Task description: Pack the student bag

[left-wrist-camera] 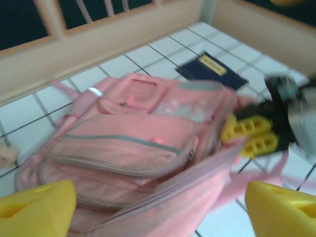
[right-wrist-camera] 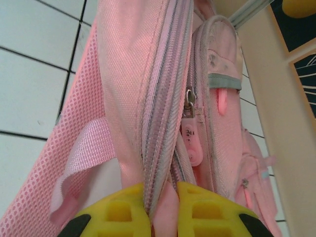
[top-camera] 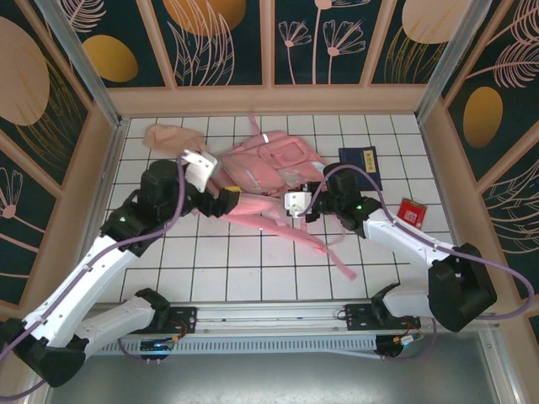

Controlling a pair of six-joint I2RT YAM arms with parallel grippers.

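Student bag [top-camera: 271, 164], pink, zip [right-wrist-camera: 165, 98] gripped by right end effector [right-wrist-camera: 162, 200]; left end effector [left-wrist-camera: 159, 210] released.

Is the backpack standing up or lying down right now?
Lying down: the student bag rests on the table, front pockets up; the right gripper pinches its zip edge.

White arms [top-camera: 84, 278], black joints [top-camera: 459, 290], lilac cables [top-camera: 180, 189], yellow tool fingers [right-wrist-camera: 123, 212]

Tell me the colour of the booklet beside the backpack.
Navy booklet with a yellow label; clearest in the left wrist view.
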